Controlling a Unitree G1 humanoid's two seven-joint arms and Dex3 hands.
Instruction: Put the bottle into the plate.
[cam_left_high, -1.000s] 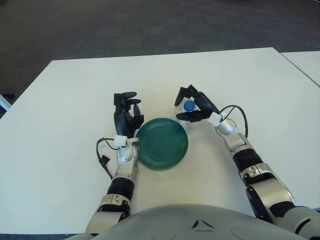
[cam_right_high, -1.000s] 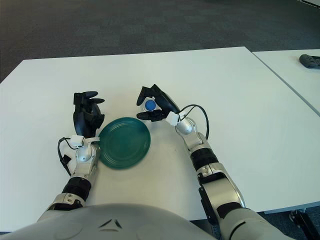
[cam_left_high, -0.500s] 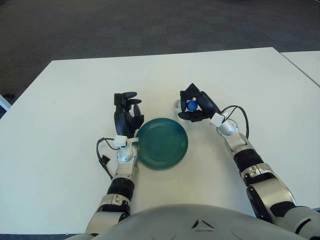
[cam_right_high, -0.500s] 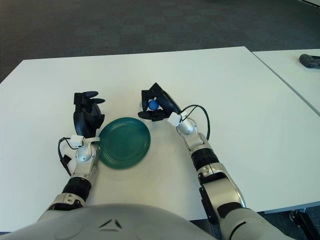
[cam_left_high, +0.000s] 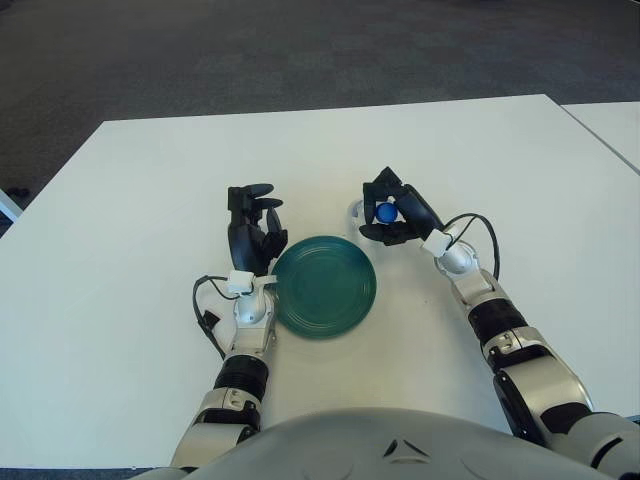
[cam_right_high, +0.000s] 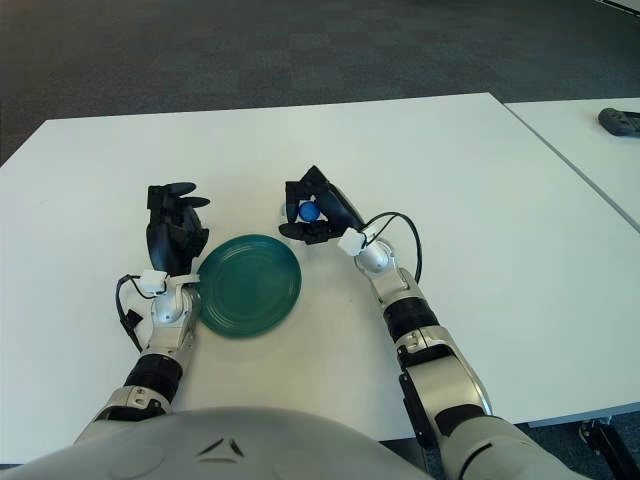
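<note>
A dark green plate (cam_left_high: 324, 285) lies on the white table (cam_left_high: 120, 200) in front of me. A small clear bottle with a blue cap (cam_left_high: 384, 212) stands just beyond the plate's right rim. My right hand (cam_left_high: 391, 212) has its black fingers closed around the bottle, so only the cap and a sliver of the clear body show. My left hand (cam_left_high: 254, 228) shows just left of the plate, fingers loosely curled and holding nothing.
A second white table (cam_right_high: 600, 140) stands to the right with a dark device (cam_right_high: 619, 121) on it. Dark carpet (cam_left_high: 300, 50) lies beyond the table's far edge. Cables loop at both wrists.
My right hand has closed around the bottle and shifted slightly right and away from me. The plate and my left hand are unchanged.
</note>
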